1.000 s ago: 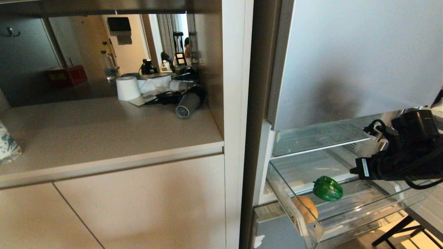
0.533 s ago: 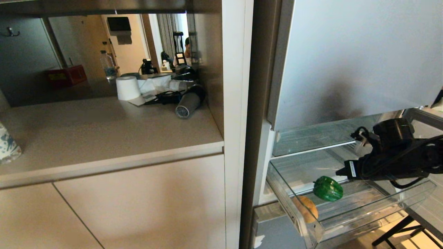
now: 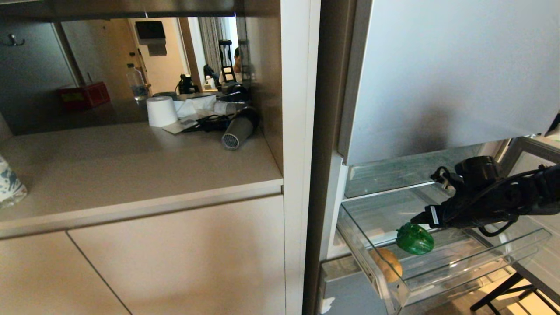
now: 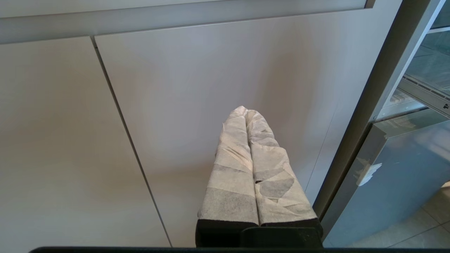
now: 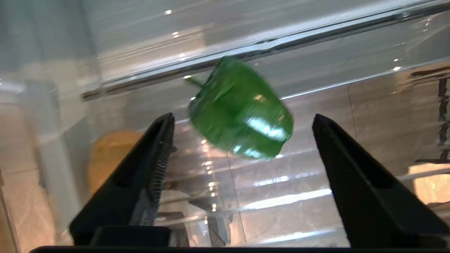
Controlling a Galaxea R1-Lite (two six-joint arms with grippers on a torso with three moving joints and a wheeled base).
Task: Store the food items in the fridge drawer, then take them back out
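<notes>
A green bell pepper (image 3: 414,238) lies on its side in the pulled-out clear fridge drawer (image 3: 442,271), stem end toward the drawer's left side wall, its long axis running roughly left to right. A tan potato (image 3: 387,264) sits just beside it, nearer the drawer's front corner. The right gripper (image 5: 242,121) hangs over the pepper, fingers spread wide to either side, holding nothing. Closing off-centre on the glossy skin could squirt the pepper against the potato. The left gripper (image 4: 250,121) is parked, pressed shut, facing the beige cabinet door (image 4: 211,88).
</notes>
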